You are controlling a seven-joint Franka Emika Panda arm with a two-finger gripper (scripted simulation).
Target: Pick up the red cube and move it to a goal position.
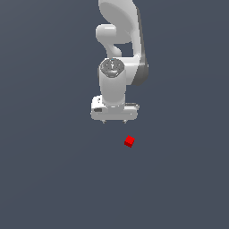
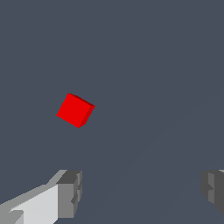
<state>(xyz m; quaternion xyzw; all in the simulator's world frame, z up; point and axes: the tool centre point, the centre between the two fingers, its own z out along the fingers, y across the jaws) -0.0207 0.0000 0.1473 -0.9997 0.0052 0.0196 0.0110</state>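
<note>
**Q:** Where's your cube sitting, and what's the gripper doing?

**A:** In the exterior view your cube point(image 1: 129, 142) is just below the middle of the frame, a bit toward the exterior view's right. It's a tiny red block lying on the flat dark grey floor point(image 1: 49, 179), turned at an angle so it reads like a diamond. Your arm point(image 1: 118, 53) comes down from the top centre of the frame, and the gripper point(image 1: 114, 121) hangs off it, pointing down. The cube is near the gripper but apart from it, lower in the frame and slightly to the exterior view's right. Nothing is touching it.

**Q:** Jaws open or closed?

**A:** Spread wide, and they're not holding anything. In the wrist view your two fingers point(image 2: 70, 192) show up far apart, with bare floor between them. The cube point(image 2: 75, 110) is outside that gap, well clear of both fingers. From the exterior view you can only make out two small fingertip nubs under the white hand, so go by the wrist view.
</note>
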